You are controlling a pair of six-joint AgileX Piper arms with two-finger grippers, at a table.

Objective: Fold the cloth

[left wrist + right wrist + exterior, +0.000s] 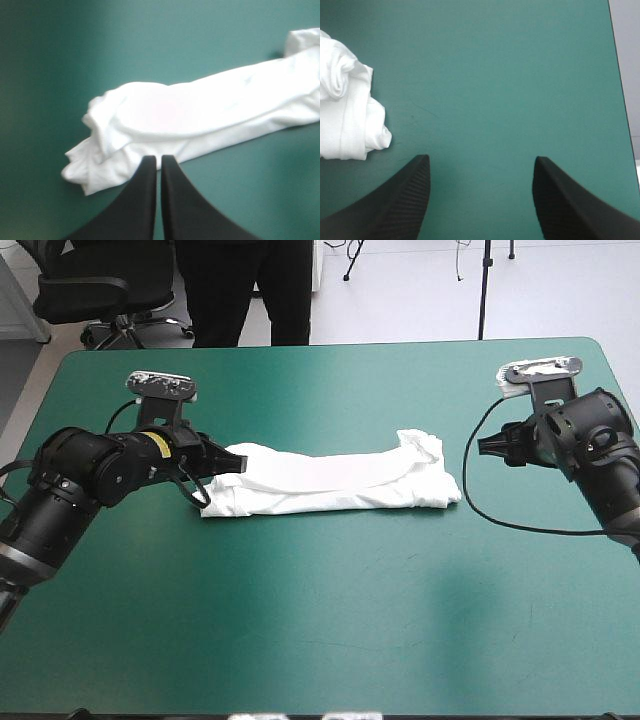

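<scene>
The white T-shirt (330, 480) lies on the teal-green cover as a long folded band running left to right, its right end bunched into a roll. My left gripper (238, 462) is at the band's left end. In the left wrist view its black fingers are shut into one arch (159, 159), with the tip at the near long edge of the T-shirt (200, 110), which lies flat and is not lifted. My right gripper (487, 450) hovers off the right end, apart from the cloth. It is open (481, 162) over bare cover, with the rolled end of the T-shirt (345, 115) off to one side.
A broad stretch of teal-green cover (330, 620) lies between the T-shirt and the table's near edge. One table edge (621, 100) shows beside the right gripper, with pale floor beyond it.
</scene>
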